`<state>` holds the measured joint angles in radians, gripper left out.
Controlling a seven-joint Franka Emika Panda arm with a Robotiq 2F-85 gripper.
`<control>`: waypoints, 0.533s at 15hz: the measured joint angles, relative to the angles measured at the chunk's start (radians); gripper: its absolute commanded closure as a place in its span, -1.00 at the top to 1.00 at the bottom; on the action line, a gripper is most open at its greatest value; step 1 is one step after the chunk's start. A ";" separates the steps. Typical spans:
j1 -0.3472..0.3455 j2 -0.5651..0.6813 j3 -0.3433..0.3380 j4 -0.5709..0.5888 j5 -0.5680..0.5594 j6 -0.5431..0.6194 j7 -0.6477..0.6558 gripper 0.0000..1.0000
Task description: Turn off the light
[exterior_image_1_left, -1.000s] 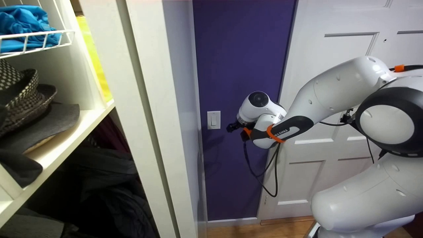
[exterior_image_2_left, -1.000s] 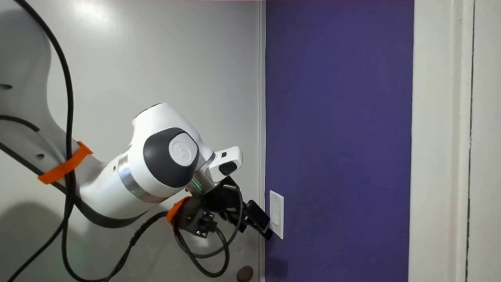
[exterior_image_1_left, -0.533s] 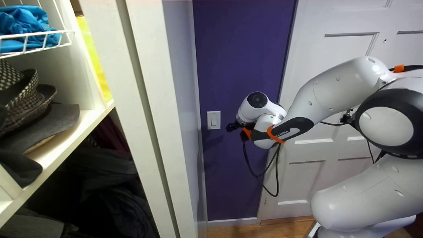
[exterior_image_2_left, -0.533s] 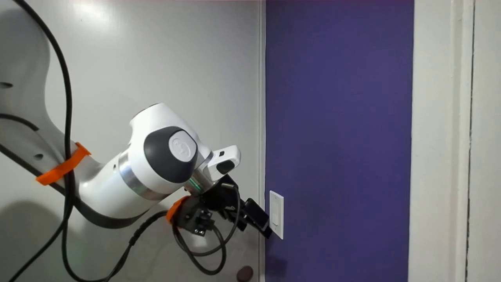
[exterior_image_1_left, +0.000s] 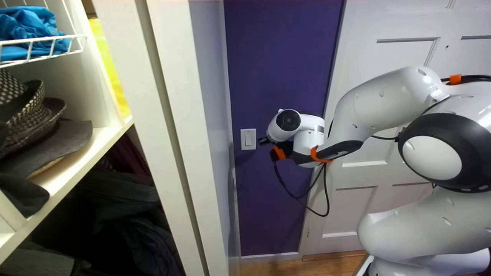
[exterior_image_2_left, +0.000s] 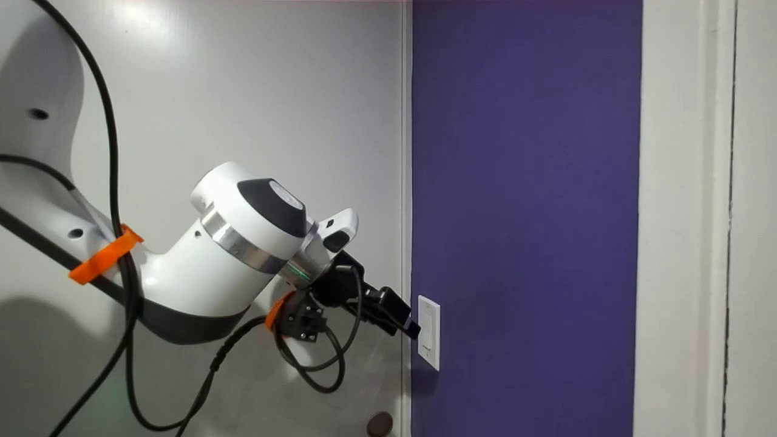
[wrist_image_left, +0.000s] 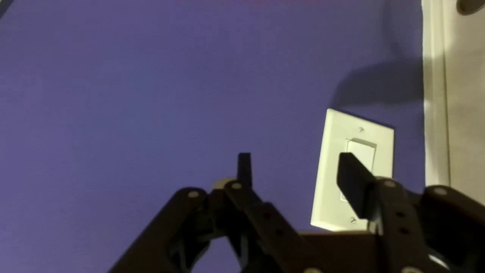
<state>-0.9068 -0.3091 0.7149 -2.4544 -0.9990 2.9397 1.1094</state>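
Gripper (wrist_image_left: pixel 297 176), black, two-fingered, fingers (wrist_image_left: pixel 244 170) spread well apart on wrist cam, flat purple wall (wrist_image_left: pixel 151 94) showing btwn 'em! White rect. switch plate (exterior_image_2_left: pixel 429 334), w/ white rect. rocker (wrist_image_left: pixel 363 151), sits on that wall nr its edge, & one fingertip (wrist_image_left: pixel 352 182) overlaps it on wrist cam, just beside it in an exterior view; touching? Can't tell.

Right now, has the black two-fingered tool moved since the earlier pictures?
Yes, the tool has risen, judged against the white rectangular switch plate in an exterior view.
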 measured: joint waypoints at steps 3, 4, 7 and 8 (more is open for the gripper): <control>-0.083 0.004 0.084 0.030 -0.111 0.005 0.126 -0.81; -0.110 0.007 0.111 0.040 -0.149 0.005 0.167 -0.94; -0.184 0.025 0.188 0.067 -0.255 0.005 0.289 -1.00; -0.207 0.034 0.213 0.077 -0.295 0.005 0.333 -1.00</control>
<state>-1.1142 -0.2751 0.9283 -2.3770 -1.2935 2.9452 1.4421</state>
